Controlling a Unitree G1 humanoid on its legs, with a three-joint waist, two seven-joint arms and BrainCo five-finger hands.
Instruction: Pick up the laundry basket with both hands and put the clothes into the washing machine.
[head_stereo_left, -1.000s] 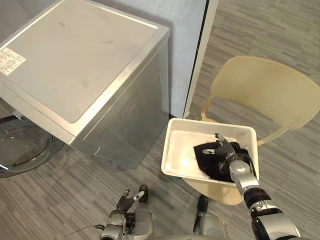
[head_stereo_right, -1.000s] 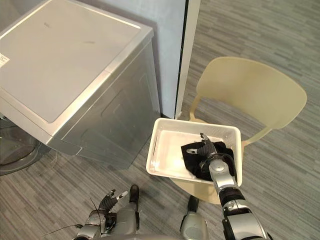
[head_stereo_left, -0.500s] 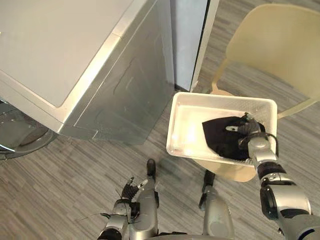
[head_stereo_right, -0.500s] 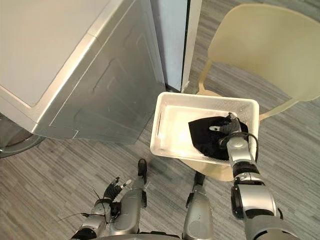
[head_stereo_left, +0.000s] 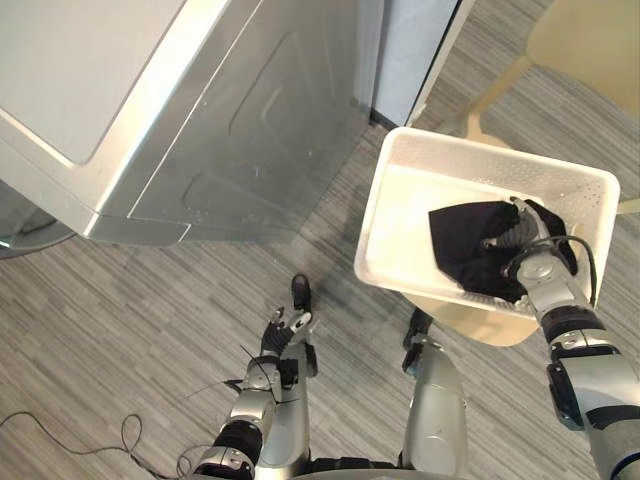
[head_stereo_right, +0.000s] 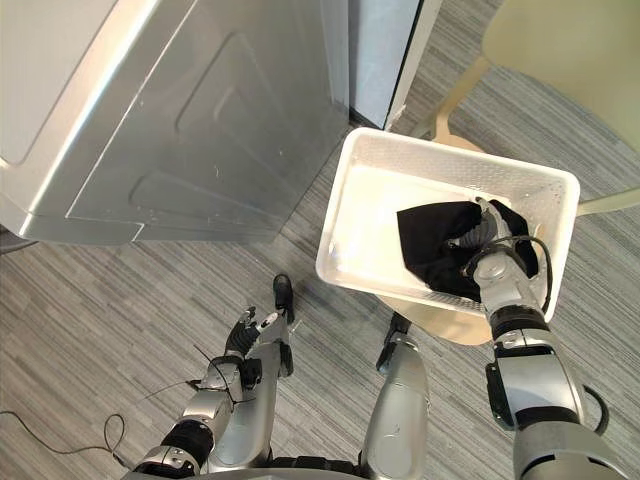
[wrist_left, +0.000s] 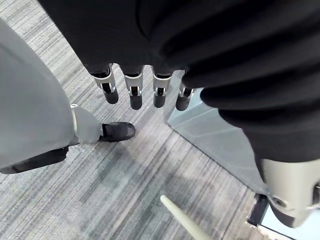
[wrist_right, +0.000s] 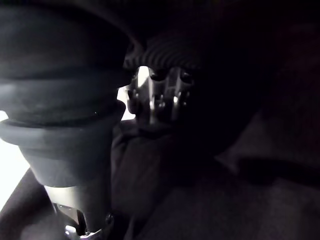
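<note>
A white laundry basket (head_stereo_left: 470, 150) rests on the seat of a cream chair (head_stereo_left: 590, 40). A black garment (head_stereo_left: 462, 238) lies in the basket's right half. My right hand (head_stereo_left: 530, 262) is down inside the basket on top of that garment, its fingers (wrist_right: 155, 100) spread on the dark cloth. My left hand (head_stereo_left: 283, 327) hangs low beside my body, well left of the basket, with its fingers (wrist_left: 132, 92) straight and nothing in them. The silver washing machine (head_stereo_left: 230, 130) stands to the basket's left.
Part of the washer's round glass door (head_stereo_left: 18, 225) shows at the far left, swung open near the floor. A pale wall panel (head_stereo_left: 415, 40) stands between the machine and the chair. Grey striped floor (head_stereo_left: 120, 330) lies in front of the machine.
The whole picture has shifted as the camera tilted down and nearer. My right hand has sunk onto the black garment. The left hand stays low.
</note>
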